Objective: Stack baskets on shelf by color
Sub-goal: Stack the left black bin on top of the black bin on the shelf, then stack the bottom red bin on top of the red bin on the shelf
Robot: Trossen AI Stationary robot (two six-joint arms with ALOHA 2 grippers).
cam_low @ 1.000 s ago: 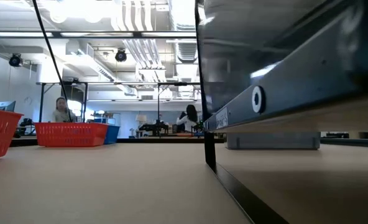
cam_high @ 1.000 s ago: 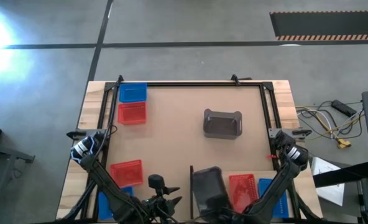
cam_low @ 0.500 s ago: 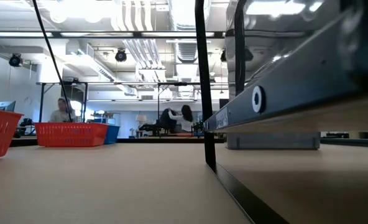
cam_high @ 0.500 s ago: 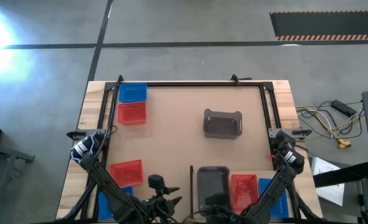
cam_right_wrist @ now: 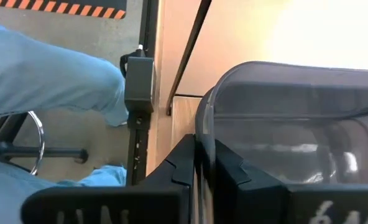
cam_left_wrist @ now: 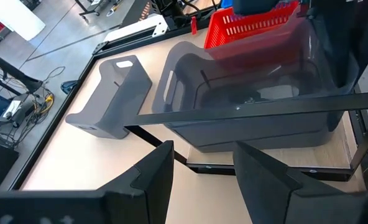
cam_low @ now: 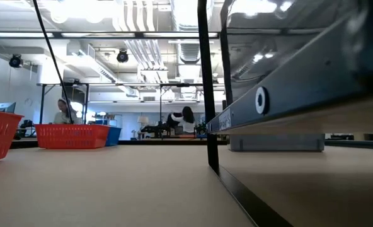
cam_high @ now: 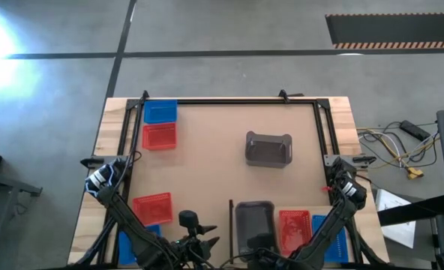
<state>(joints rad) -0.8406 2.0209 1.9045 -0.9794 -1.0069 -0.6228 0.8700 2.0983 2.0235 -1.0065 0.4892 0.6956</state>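
Observation:
A dark smoky grey basket (cam_high: 254, 223) stands upright at the near edge, over the pale shelf (cam_high: 306, 255), just right of the shelf's thin dark upright edge (cam_high: 231, 217). My right gripper (cam_right_wrist: 206, 174) is shut on this basket's rim. My left gripper (cam_left_wrist: 199, 177) is open, short of the same grey basket (cam_left_wrist: 252, 93) and apart from it. On the shelf beside it sit a red basket (cam_high: 293, 229) and a blue basket (cam_high: 331, 232). A second grey basket (cam_high: 268, 148) stands upright at mid-table. My right gripper holds the grey basket by the rim of one end wall (cam_right_wrist: 202, 121). One finger (cam_right_wrist: 237, 177) is inside the basket and the other outside, coming from above. The basket stays upright. Whether its bottom touches the shelf I cannot tell.
A blue basket (cam_high: 160, 112) and a red basket (cam_high: 160, 136) sit at the far left. Another red basket (cam_high: 153, 208) and blue basket (cam_high: 136, 241) sit near left. A black metal frame (cam_high: 229, 101) runs around the table. A person's leg in jeans (cam_right_wrist: 41, 74) stands beside the table.
The held grey basket has turned from a slanted lie to square with the table edges and shifted slightly toward the red basket on the shelf. My right gripper turned with it and stayed shut.

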